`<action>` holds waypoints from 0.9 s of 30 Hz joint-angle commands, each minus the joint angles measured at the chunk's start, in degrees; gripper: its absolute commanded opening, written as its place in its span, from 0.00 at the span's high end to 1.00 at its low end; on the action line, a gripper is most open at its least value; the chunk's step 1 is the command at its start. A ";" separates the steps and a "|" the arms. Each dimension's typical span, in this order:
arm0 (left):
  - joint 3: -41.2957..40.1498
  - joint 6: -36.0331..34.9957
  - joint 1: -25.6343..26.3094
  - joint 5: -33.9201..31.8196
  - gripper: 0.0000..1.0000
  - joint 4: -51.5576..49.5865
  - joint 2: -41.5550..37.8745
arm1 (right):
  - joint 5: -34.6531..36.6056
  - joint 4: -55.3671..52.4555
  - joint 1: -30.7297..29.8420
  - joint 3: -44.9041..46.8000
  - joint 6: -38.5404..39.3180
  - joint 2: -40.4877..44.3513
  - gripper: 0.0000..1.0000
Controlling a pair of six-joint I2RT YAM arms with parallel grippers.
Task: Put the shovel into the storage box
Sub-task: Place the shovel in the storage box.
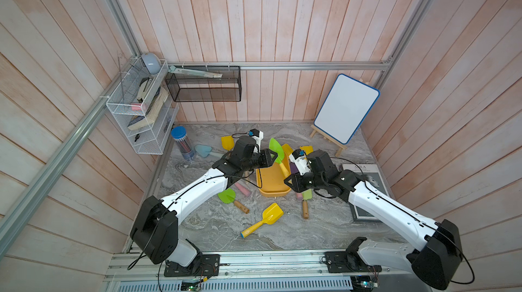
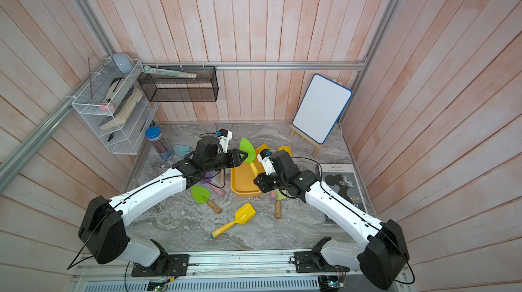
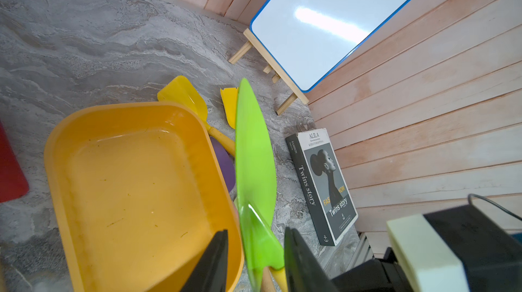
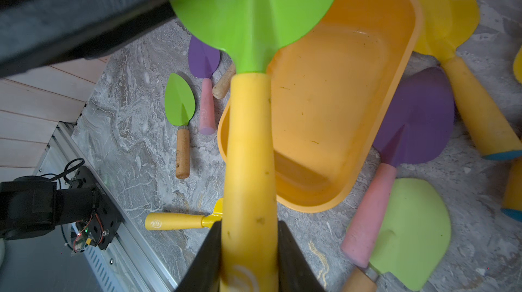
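green shovel [image 4: 254, 22], handle pinched by right gripper [image 4: 248, 228], blade straddled by left gripper [image 3: 255, 231], grip unclear; best lowered level into storage box [image 4: 324, 106].

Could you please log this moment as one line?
right gripper: shut on green-bladed yellow-handled plastic shovel | left gripper: jaws astride blade, grip unclear | shallow yellow-orange plastic tray: empty

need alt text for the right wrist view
The right gripper clamps the yellow handle of a green-bladed shovel, with the empty storage box behind it. Around the box, other toy shovels lie on the marble table.
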State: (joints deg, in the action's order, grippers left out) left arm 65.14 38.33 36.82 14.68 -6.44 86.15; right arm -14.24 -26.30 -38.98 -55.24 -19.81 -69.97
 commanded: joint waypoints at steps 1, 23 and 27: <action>0.44 -0.01 0.18 -0.72 0.68 0.98 0.23 | -0.34 1.97 -0.39 -1.89 -0.64 -0.25 1.00; 5.94 -2.22 0.22 -5.82 1.00 -4.50 7.45 | 2.62 -0.45 -0.39 -1.73 -1.78 1.51 0.44; 11.52 -5.26 -0.15 -6.50 1.00 -8.58 12.62 | 4.20 -1.38 -0.39 -1.37 -2.37 3.16 0.43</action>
State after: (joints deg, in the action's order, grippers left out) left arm 72.71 37.12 37.06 9.76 -11.55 96.44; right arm -11.84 -26.00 -39.09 -55.33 -21.45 -68.62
